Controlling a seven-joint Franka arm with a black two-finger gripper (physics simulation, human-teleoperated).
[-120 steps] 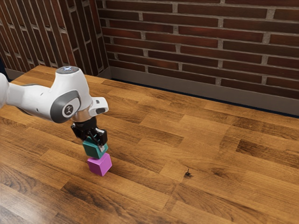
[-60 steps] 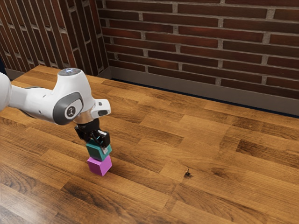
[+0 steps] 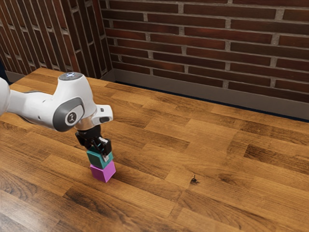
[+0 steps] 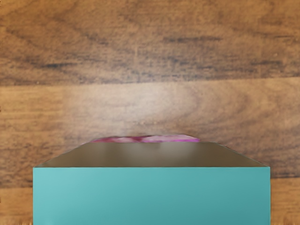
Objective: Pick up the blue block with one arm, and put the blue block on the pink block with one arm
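Two blocks stand stacked toward the exterior view's left. The blue block point(image 3: 99, 158), really a teal shade, is on top of the pink block point(image 3: 103, 172). From the side their faces meet with no gap that I can make out. The upper one sits a little askew, its edges not quite lined up with the one below.

The black jaws come straight down onto the blue block and are clamped on it, one finger pressed against each of two opposite sides, so only its lower part shows beneath them.

From the camera on the hand, the blue block point(image 4: 150, 197) looms large and close just under the hand. A thin sliver of the pink block point(image 4: 145, 138) peeks out past its far edge, with the wood grain of the counter point(image 4: 140, 56) beyond.

The white arm point(image 3: 53, 104) reaches in from the exterior view's left, its wrist bent over the stack. The pink block rests flat on the wooden counter point(image 3: 217, 145). A small dark speck point(image 3: 193, 180) lies on the planks well apart from the stack, toward the exterior view's right. A brick wall point(image 3: 203, 43) runs behind the counter.
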